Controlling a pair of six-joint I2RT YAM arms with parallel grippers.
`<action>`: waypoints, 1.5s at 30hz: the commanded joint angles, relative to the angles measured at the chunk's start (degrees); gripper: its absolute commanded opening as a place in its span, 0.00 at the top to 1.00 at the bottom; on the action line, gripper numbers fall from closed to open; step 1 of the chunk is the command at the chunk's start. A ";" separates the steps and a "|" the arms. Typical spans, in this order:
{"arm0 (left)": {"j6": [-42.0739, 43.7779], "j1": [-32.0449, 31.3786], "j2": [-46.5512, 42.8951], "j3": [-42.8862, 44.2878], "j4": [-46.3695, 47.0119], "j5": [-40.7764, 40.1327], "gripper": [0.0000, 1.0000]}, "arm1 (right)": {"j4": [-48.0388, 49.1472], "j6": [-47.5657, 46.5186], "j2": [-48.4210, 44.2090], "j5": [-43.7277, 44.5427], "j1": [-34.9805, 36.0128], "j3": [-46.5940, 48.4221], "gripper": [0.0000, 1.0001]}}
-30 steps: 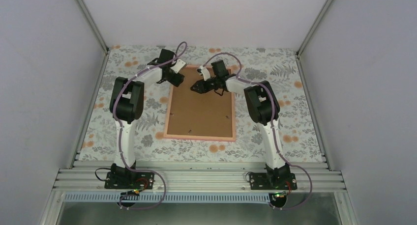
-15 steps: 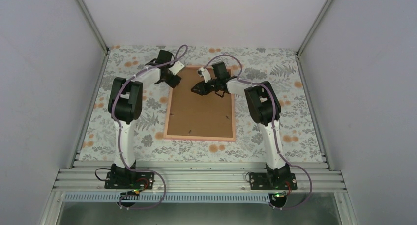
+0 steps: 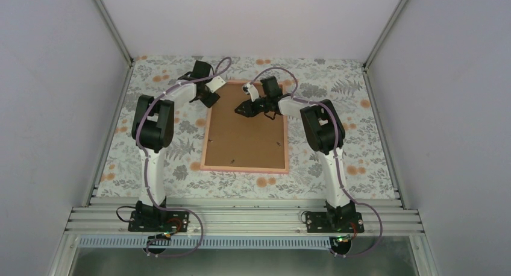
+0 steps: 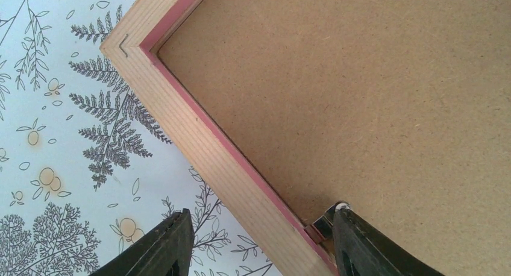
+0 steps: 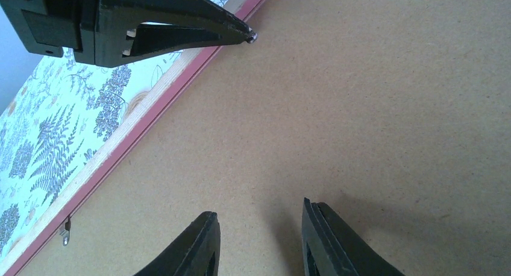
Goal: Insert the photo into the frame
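1. The surface (image 3: 361, 149), under a pale cloth printed with ferns and orange blossoms, fills the floor of the white-walled cell.
2. The frame (image 3: 244, 167) lies flat at the middle of the surface, its back up and its long sides running near to far. From my left wrist, its far-left corner shows a pale wood face with a pink inner lip.
3. A brown board (image 3: 244, 137) sits inside the frame and covers the whole opening, so I cannot tell what lies beneath it.
4. My left end effector (image 4: 262, 214) is at the far-left corner of the frame. Its 2 fingers are spread wide and straddle the left rail: 1 is over the cloth just left of the rail, the other is at the board's left edge. Nothing is clamped between them.
5. My right end effector (image 5: 259, 210) hangs low over the far part of the board, right of my left one and pointing toward it. Its fingers stand partly apart with only bare board showing between them, so it grips nothing.
6. A small metal clip (image 4: 322, 226) sits on the inner edge of the left rail, just beside my left end effector's inner fingertip.
7. A thin staple (image 4: 123, 45) crosses the mitre joint at the far-left corner.
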 commanded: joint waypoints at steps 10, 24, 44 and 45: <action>-2.36 1.82 -14.31 -5.75 2.22 14.02 0.38 | -9.34 -0.77 -2.46 -3.20 -0.81 1.32 0.60; 7.19 -11.91 -31.68 -28.75 12.69 28.56 0.39 | -21.07 -8.87 -16.20 -1.75 -7.80 -3.94 0.56; -0.10 -32.17 -14.24 -27.22 27.63 17.82 0.65 | -17.15 -5.87 -8.49 -2.89 -13.65 -9.73 0.63; -0.21 -32.43 -13.55 -27.07 27.69 17.24 0.66 | -16.89 -5.80 -8.23 -2.75 -13.59 -10.32 0.63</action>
